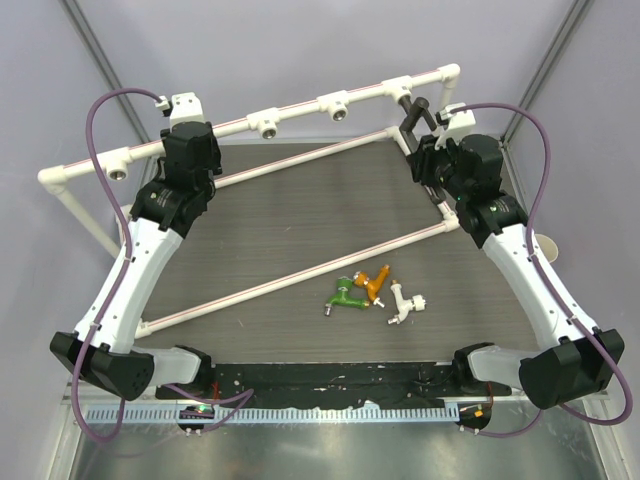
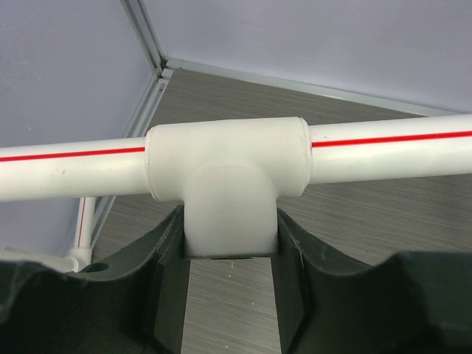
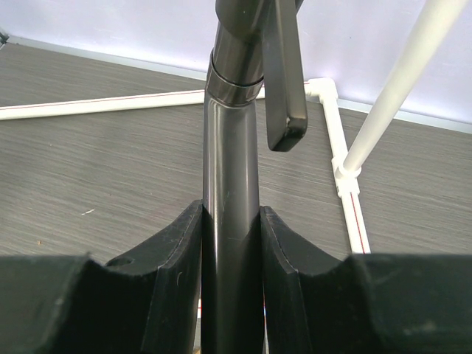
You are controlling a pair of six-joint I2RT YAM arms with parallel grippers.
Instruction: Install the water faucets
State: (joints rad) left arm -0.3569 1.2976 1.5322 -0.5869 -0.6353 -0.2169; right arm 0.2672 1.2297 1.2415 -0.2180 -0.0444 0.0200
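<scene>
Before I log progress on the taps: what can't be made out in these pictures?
Right wrist view: top edge cuts off the black tap; seating unknown.
Left wrist view: jaws of the left gripper hide the opening of the tee.
Top view: threads on green tap, orange tap, white tap too small.

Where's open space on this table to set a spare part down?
Widest bare mat lies between the rear floor pipe and the diagonal pipe. A smaller strip lies nearer, left of the green tap. Crowded beside it: orange tap, white tap.
</scene>
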